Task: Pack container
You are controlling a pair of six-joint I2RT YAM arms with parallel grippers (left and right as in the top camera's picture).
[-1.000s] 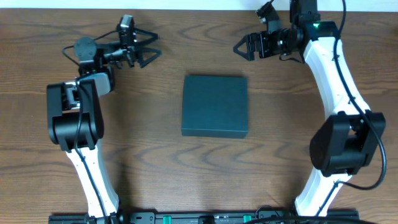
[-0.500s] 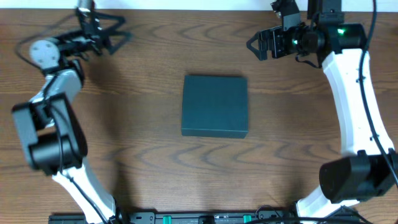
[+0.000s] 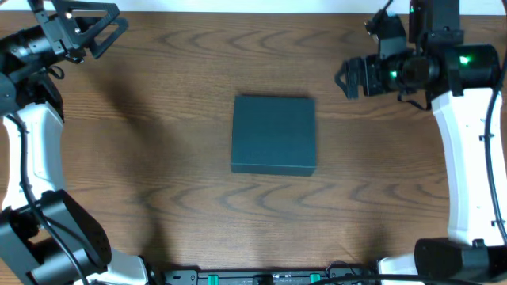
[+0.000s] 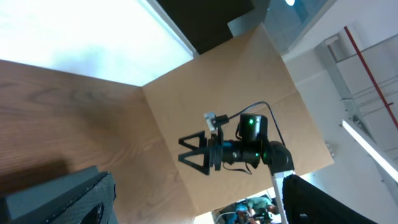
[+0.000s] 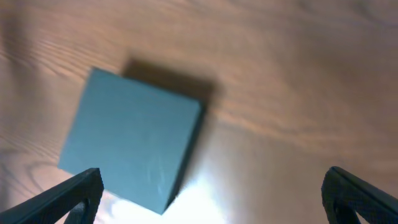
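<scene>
Overhead shows the dark teal-green square cardboard box point(image 3: 273, 134) lying flat with its lid down at the middle of the brown wood-grain table point(image 3: 158, 198), its sides roughly square to the table edges. Bare wood surrounds it on all four sides. The left gripper point(image 3: 111, 30) sits at the far left corner, over the table's back edge, with its jaws spread wide and nothing between them. The right gripper point(image 3: 345, 79) hangs near the far right, well apart from the box, and is also empty.

Right wrist view gives what the overhead cannot: looking down between its own fingertips point(image 5: 81, 190), which sit at opposite edges of the picture, fully spread, it sees the box point(image 5: 134, 146) below and to one side, turned at an angle and blurred, with a bright glare on the wood beside it.

Left wrist view looks across the table instead. It catches a dark corner of the box point(image 4: 59, 199) at the bottom left, the right gripper point(image 4: 186, 152) seen side-on with its green light, and the room beyond the table's far edge.
</scene>
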